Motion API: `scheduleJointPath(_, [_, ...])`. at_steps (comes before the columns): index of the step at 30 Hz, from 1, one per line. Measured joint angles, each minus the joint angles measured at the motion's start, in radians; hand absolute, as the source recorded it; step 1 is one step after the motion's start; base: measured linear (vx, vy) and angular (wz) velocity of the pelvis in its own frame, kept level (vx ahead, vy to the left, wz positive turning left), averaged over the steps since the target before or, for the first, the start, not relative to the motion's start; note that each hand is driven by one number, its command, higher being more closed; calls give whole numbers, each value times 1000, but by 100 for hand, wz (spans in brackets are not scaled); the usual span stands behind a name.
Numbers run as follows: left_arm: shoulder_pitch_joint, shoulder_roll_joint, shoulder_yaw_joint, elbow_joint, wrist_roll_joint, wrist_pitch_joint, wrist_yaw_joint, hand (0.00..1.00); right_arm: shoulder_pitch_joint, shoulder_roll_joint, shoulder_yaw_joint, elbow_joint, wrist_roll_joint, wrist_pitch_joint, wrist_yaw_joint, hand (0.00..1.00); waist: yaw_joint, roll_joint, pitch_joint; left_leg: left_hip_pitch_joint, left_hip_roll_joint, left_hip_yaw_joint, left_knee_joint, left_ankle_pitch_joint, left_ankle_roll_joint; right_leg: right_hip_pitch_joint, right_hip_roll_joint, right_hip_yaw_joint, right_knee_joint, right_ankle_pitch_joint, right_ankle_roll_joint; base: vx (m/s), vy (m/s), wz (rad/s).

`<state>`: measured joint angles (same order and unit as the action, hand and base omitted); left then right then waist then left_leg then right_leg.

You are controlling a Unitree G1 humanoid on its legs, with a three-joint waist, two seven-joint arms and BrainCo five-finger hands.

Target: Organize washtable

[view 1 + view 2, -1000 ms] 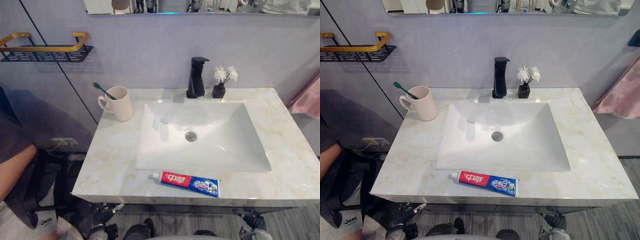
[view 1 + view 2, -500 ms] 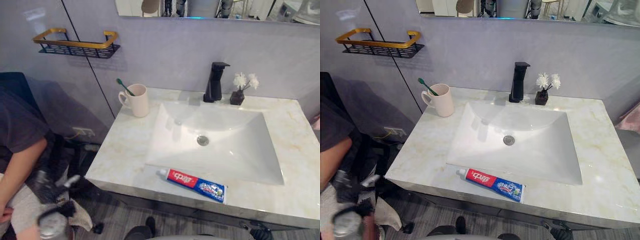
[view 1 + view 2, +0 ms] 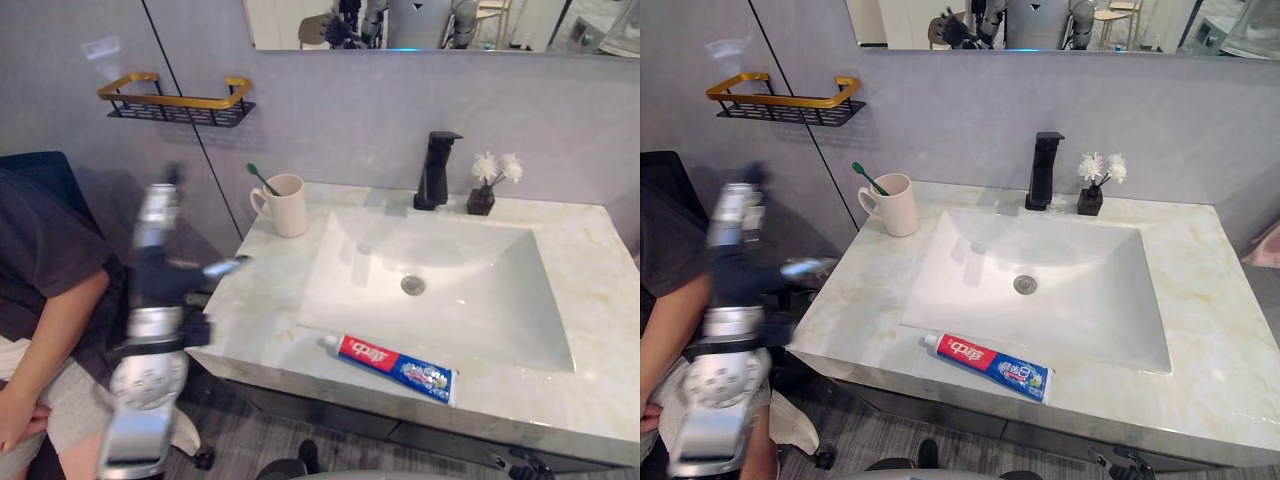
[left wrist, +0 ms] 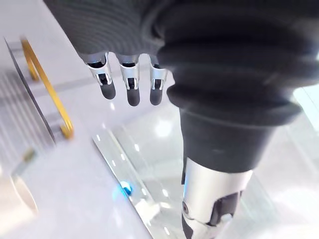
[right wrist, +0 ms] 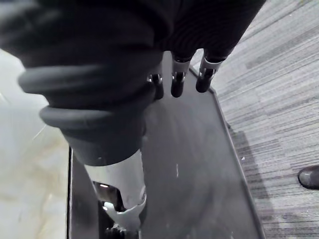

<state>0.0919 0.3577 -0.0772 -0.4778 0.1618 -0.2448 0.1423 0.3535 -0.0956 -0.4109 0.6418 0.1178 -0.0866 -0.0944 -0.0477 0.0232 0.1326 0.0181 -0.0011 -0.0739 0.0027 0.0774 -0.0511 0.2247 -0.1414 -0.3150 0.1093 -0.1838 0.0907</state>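
Now: start of job, I think, nothing picked up yet. Left hand (image 3: 152,262) up in air, just beside left edge of counter (image 3: 590,300), fingers loose, empty. Right hand (image 5: 178,82) low, near floor, fingers loose, empty too. Toothpaste (image 3: 390,366) lies flat on front edge of counter, just before sink (image 3: 480,300). Mug (image 3: 291,205) with green toothbrush (image 3: 261,178) stands at back left corner. Person (image 3: 40,260) sits close on left. Next move, my guess: hand goes to toothpaste, pinches middle, lifts. Careful: tube near edge, could slide off.
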Motion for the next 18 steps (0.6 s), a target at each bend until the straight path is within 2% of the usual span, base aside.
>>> scheduleJointPath(1, [-46,10,-126,10,79,-5,-38,0,-17,-7,9,21,0,-5,3,0,-6,2,1,12,2,-6,-27,17,2,-2,4,-2,0,-3,-6,-94,-17,7])
scheduleJointPath(2, [-70,10,-205,28,118,-10,-56,0,-24,-17,27,35,-1,-9,3,0,-14,3,1,23,3,-7,-48,29,-2,-2,6,-2,4,-5,-8,-81,-18,5])
scheduleJointPath(4, [-86,9,-273,59,171,-20,-65,0,-36,-29,44,52,-2,-16,7,0,-27,4,0,34,5,-7,-66,36,-6,-4,7,1,10,-8,-8,-43,-19,-5])
scheduleJointPath(5, [-105,9,-330,101,246,-24,-77,0,-37,-37,59,56,-2,-21,7,0,-31,9,-3,40,15,-7,-75,41,-13,-6,11,8,11,-8,-8,-36,-36,-9])
scheduleJointPath(10, [-154,9,-435,209,364,-26,-93,0,-56,-45,76,89,-3,-28,10,0,-47,13,-8,40,29,-6,-96,57,-18,-19,19,13,13,-7,-6,-10,-18,-3])
scheduleJointPath(18, [-163,46,-489,241,402,-38,-152,0,-67,-46,78,120,-7,-28,11,0,-50,13,-8,47,37,-2,-96,60,-14,-18,28,20,17,-14,-16,19,-35,-4])
